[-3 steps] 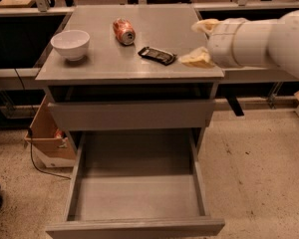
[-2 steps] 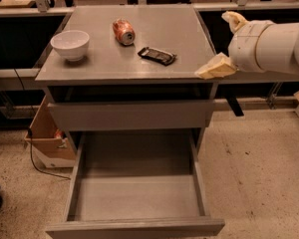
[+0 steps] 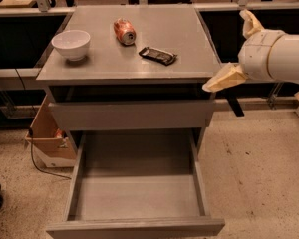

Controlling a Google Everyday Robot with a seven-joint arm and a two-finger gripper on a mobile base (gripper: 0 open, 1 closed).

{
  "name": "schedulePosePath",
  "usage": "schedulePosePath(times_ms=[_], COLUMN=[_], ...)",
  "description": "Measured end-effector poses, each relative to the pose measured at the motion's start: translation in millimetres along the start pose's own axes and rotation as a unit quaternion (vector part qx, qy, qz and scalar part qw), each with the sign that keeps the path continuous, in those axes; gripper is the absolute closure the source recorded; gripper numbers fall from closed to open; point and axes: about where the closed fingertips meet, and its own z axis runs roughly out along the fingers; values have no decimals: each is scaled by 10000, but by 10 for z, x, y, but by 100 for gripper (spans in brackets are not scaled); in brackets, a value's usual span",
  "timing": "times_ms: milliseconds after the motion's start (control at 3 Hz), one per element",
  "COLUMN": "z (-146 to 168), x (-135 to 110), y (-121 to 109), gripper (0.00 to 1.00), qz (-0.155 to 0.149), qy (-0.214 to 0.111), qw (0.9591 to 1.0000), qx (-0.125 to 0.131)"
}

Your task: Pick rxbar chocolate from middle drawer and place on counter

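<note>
I read gripper (image 3: 228,51) fingers apart, empty, off the front-right corner of the counter (image 3: 179,24); rxbar chocolate (image 3: 158,55) lies leftward, long axis along the front edge.

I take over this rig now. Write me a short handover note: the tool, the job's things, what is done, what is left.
The tool is open and empty, in the air off the right edge of the counter.
The rxbar chocolate lies flat on the counter, near the crushed can, not touching it.
The middle drawer is pulled out, its floor bare.
Done: bar on counter. Left: nothing that shows.
</note>
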Motion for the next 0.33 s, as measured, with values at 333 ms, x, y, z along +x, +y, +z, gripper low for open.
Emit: schedulePosePath(times_ms=[333], z=[-35], x=[50], y=[-13], gripper=[0], qz=[16], qy=[10], qw=[10000], qx=[20])
